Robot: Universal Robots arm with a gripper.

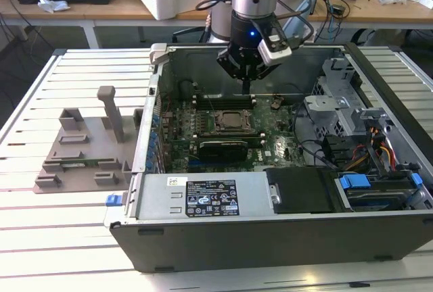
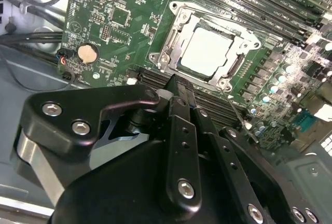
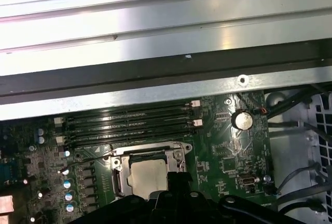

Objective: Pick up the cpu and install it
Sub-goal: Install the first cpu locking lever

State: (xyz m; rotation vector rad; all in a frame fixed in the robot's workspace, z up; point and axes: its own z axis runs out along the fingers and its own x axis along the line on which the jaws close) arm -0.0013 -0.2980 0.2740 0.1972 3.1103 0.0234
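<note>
Gripper [image 1: 245, 81] jaws look pinched together with nothing between them; in the second wrist view the two black fingers [image 2: 182, 125] run side by side to a narrow tip with no visible gap. The tip hangs just above the motherboard [image 1: 270, 140], over the memory slots [image 3: 127, 123] that border the socket, not touching the chip. The cpu [image 2: 208, 52] lies flat, silver plate up, seated inside the socket frame [image 2: 171, 42] just beyond the fingertips in both wrist views [image 3: 148, 176]. It is square, so no real long axis; its edges sit parallel to the socket frame and to the memory slots. A round coin cell [image 2: 87, 53] sits further out to one side of the jaws on the same board. Outward from there, the open computer case [image 1: 270, 231] surrounds the board, and a grey holder block [image 1: 81, 150] with upright posts stands on the slatted table [image 1: 67, 238], well apart, toward the exterior view's left.
</note>
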